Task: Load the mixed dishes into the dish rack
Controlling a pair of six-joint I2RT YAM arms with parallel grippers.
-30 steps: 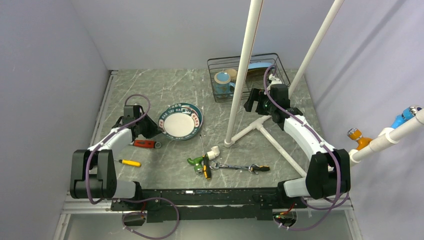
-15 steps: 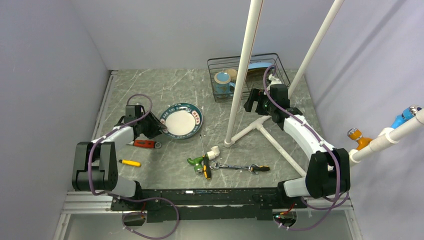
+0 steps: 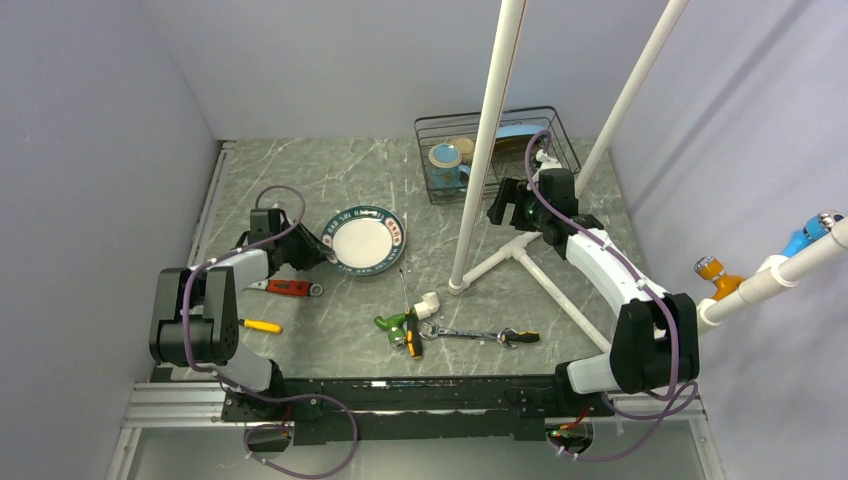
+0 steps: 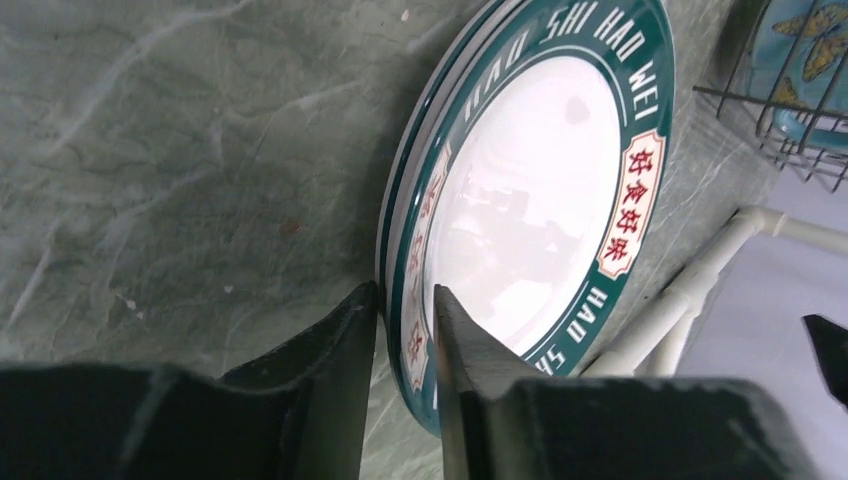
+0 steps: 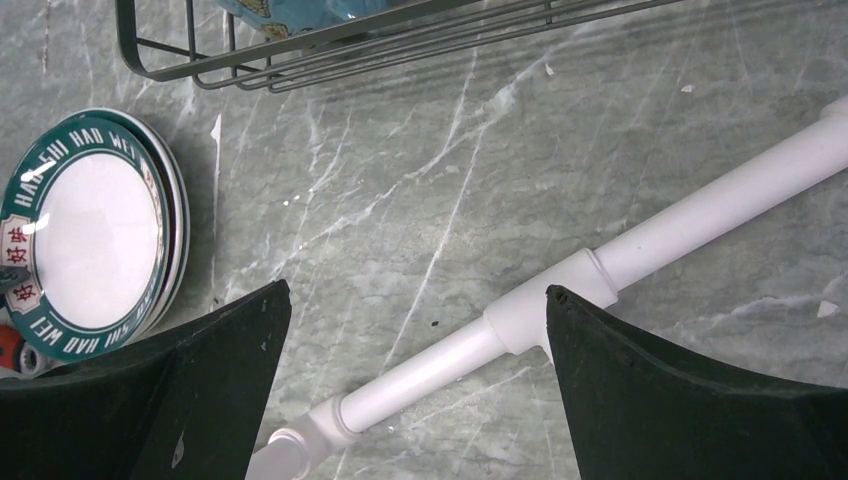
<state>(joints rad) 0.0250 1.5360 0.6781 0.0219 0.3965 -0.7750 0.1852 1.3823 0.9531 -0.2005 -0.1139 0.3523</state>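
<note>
The white plate with the dark green patterned rim point(image 3: 365, 240) sits left of the table's centre, its near-left edge tipped up; it also shows in the left wrist view point(image 4: 530, 190) and the right wrist view point(image 5: 95, 235). My left gripper point(image 3: 318, 252) is shut on its rim, one finger under and one on top point(image 4: 405, 320). The black wire dish rack point(image 3: 540, 120) stands at the back right, holding the teal mug point(image 3: 447, 165), the whitish bowl point(image 3: 462, 147) and the light-blue plate point(image 3: 515, 133). My right gripper point(image 3: 505, 210) hangs open and empty point(image 5: 415, 290) in front of the rack point(image 5: 300, 60). The yellow-centred plate is hidden.
The white pipe frame point(image 3: 485, 140) rises between plate and rack, its foot bars point(image 5: 560, 300) lying under my right gripper. A red-handled wrench point(image 3: 288, 288), a yellow screwdriver point(image 3: 260, 326), a green-handled tool point(image 3: 395, 322) and a wrench point(image 3: 480, 335) lie near the front.
My left gripper has pushed a little away and to the right with the plate, whose near edge has come down a little. The right arm has barely moved.
</note>
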